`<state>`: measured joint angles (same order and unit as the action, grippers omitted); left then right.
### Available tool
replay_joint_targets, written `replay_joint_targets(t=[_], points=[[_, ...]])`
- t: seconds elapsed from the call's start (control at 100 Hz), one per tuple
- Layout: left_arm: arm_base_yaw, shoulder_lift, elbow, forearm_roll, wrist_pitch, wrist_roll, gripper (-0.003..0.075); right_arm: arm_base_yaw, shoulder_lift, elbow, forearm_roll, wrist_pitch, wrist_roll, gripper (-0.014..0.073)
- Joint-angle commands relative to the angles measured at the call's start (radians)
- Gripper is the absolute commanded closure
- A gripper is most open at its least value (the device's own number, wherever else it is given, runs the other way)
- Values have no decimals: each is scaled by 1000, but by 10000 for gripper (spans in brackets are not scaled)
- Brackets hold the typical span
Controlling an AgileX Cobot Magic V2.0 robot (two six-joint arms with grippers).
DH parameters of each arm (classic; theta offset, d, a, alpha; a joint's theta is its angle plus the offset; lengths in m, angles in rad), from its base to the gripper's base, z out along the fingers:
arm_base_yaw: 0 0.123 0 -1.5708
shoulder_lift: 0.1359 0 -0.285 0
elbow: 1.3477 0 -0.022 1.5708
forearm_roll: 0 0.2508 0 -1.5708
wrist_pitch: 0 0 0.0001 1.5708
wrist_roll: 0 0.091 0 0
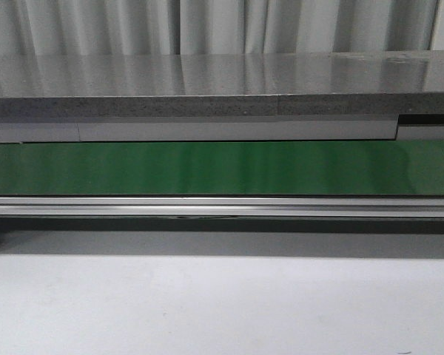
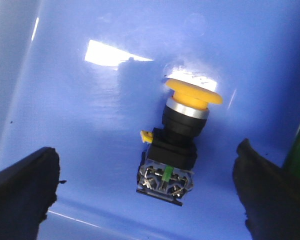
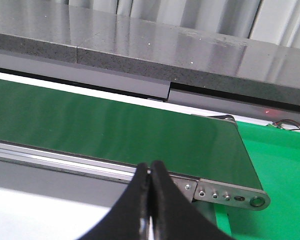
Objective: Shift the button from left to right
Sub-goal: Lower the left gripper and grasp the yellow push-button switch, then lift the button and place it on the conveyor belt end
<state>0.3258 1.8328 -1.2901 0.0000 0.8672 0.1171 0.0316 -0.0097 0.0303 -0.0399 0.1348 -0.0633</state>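
Note:
The button lies on its side on the floor of a blue bin in the left wrist view. It has a yellow-orange mushroom head, a black body and light metal contacts at its base. My left gripper is open, its two black fingers wide apart on either side of the button's base, not touching it. My right gripper is shut and empty, hovering over the front rail of the green conveyor belt near its end. Neither gripper nor the button shows in the front view.
The green conveyor belt runs across the front view, with a metal rail before it and a grey stone-like shelf behind. White table surface lies in front. A green bin or surface sits past the belt's end.

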Motion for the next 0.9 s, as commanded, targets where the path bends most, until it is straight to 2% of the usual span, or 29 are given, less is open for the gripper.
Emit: replay_joint_targets(t=[0.0,0.57,0.71,0.89], points=[[2,-24,-31,-16,-32,-1,79,-7,-15,0,-11,-89,-4,715],[2,76,-31,-21,-51,-1,90,-7,-15,0,-11,-89,-4,715],[2,86,-31,-21,-49,-1,176,-7,-15,0,-11,-89,-4,715],[0,93,-31,-22,-42,-1,349,-7,-15,0,-11,-89,-4,715]])
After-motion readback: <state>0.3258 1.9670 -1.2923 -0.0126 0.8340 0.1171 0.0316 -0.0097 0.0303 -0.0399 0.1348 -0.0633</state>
